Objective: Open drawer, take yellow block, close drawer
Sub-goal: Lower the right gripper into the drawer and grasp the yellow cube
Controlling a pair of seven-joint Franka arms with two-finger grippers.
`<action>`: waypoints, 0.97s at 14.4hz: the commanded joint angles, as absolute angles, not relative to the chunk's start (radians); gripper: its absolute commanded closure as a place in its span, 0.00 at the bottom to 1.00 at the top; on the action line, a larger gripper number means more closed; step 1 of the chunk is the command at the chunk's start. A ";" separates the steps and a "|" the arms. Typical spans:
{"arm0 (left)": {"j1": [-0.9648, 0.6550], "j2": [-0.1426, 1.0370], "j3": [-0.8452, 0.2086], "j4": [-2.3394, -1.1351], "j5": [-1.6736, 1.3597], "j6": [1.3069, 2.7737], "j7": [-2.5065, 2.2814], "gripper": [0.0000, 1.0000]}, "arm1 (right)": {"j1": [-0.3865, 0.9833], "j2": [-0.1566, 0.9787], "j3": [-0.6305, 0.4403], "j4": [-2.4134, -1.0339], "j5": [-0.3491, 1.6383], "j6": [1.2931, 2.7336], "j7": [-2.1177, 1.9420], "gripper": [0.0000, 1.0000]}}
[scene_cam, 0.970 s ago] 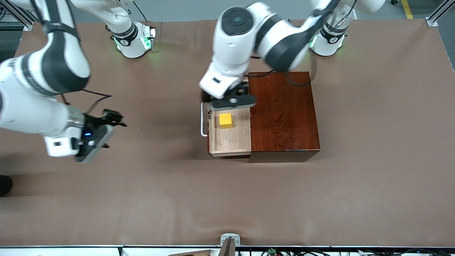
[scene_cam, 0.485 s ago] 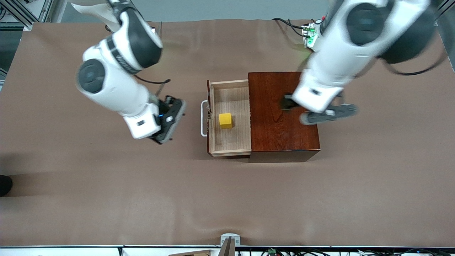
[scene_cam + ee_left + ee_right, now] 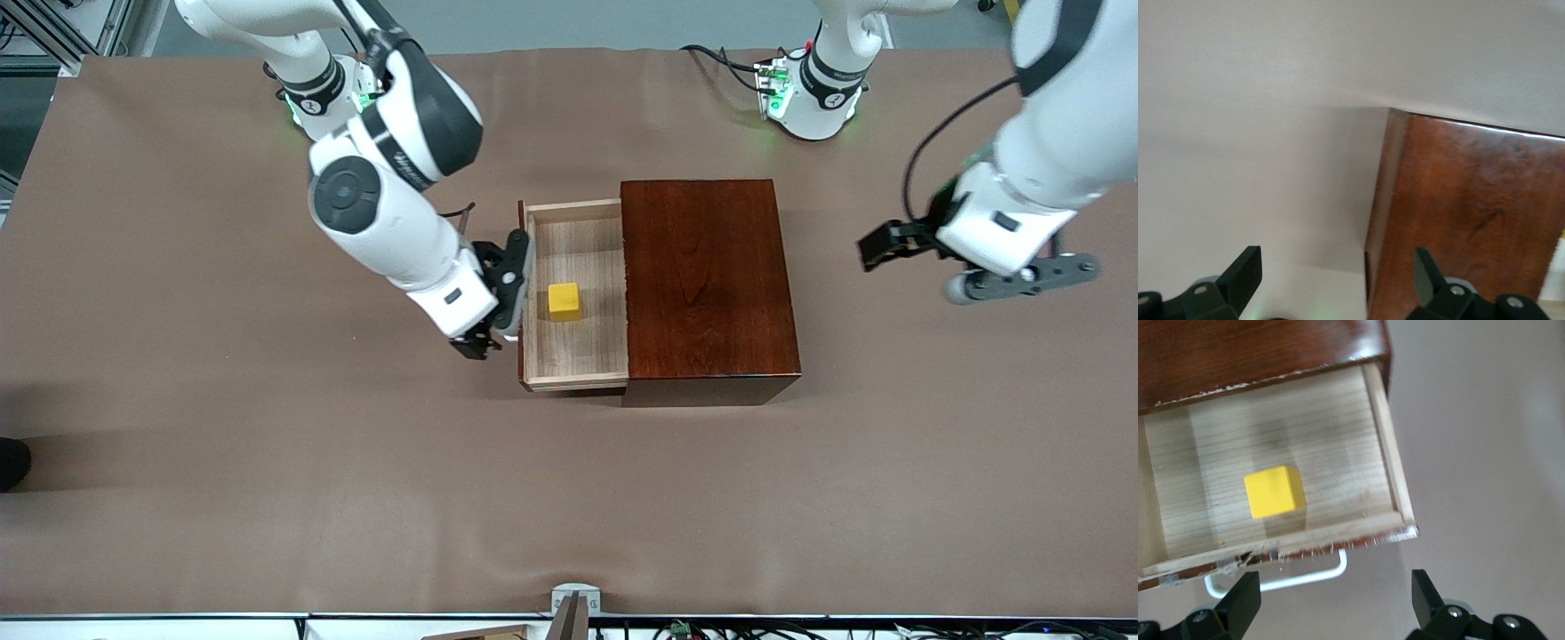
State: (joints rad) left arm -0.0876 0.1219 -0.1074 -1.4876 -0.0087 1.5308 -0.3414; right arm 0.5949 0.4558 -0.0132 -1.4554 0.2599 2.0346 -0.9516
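The dark reddish-brown box [image 3: 711, 284] stands mid-table with its drawer [image 3: 578, 356] pulled open toward the right arm's end. The yellow block [image 3: 564, 300] lies on the drawer's pale floor and shows in the right wrist view [image 3: 1273, 492]. My right gripper [image 3: 476, 342] is open and empty, just in front of the drawer above its white handle [image 3: 1281, 580], apart from the block; its wrist view shows it [image 3: 1336, 587] wide open. My left gripper [image 3: 889, 242] is open and empty over the table beside the box, toward the left arm's end, and also shows in its wrist view [image 3: 1338, 267].
Brown table cover [image 3: 356, 498] all around the box. The left wrist view shows a corner of the box [image 3: 1458, 213] and bare table. The right arm's elbow [image 3: 391, 151] hangs over the table near the drawer.
The left arm let go of the drawer area and swung away over the box to the left arm's end. The right arm moved in to the drawer's front. Drawer and block have not moved.
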 commanded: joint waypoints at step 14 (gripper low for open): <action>0.035 0.097 -0.120 -1.526 -0.015 1.598 -0.072 0.00 | 0.758 0.548 -0.026 -1.577 0.173 2.212 -0.960 0.00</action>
State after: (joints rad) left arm 0.0386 0.1198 -0.1145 -1.5011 -0.0101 1.5750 -0.0720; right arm 0.7484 0.5278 -0.0237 -1.5739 0.1787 2.1995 -0.9589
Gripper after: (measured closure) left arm 0.000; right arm 0.000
